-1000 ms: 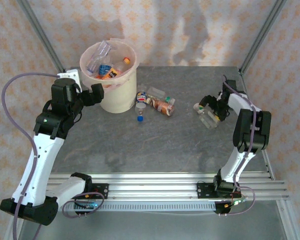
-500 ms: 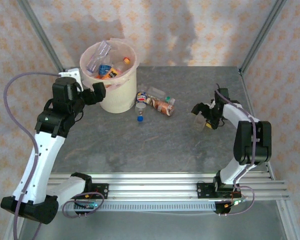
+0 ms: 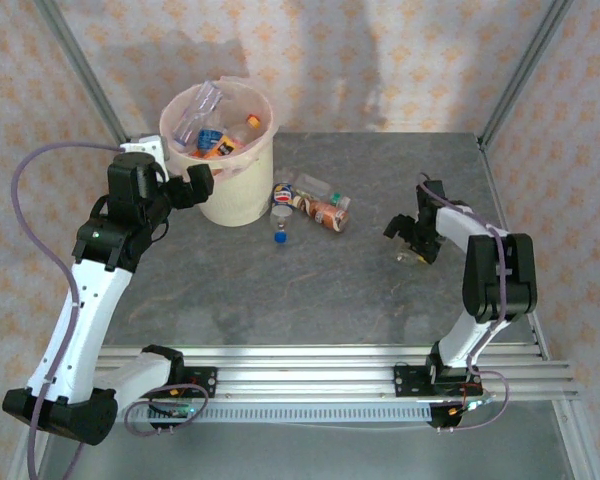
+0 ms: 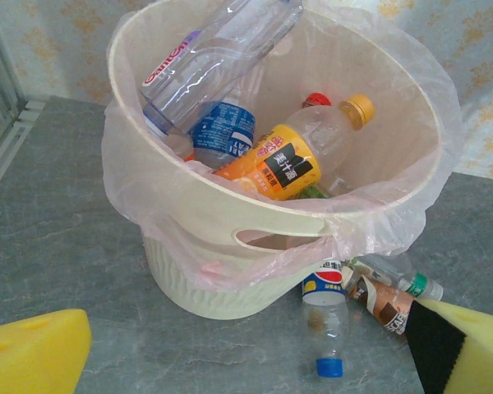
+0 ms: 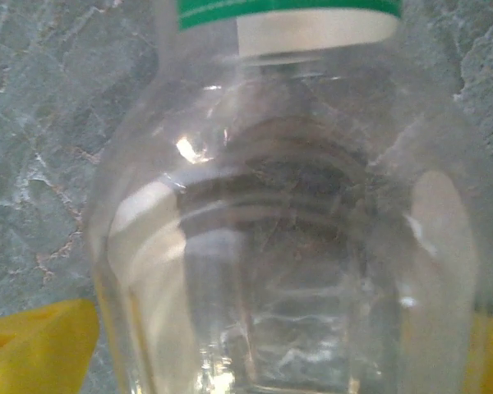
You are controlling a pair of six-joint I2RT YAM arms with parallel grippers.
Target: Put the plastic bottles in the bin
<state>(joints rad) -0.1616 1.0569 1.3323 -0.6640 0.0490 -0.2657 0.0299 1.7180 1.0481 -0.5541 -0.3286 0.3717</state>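
A clear bottle with a green band and white collar at its neck sits between the open yellow pads of my right gripper, at the right of the grey table. I cannot tell whether it touches the surface.

The cream bin, lined with a thin pink bag, stands at the far left and holds several bottles. Among them are an orange-labelled bottle and a blue-labelled bottle.

My left gripper hangs just beside the bin's near wall with its pads spread wide and nothing between them.

3 more bottles lie on the table right of the bin: a blue-capped bottle, a brown-labelled bottle and a green-capped bottle.
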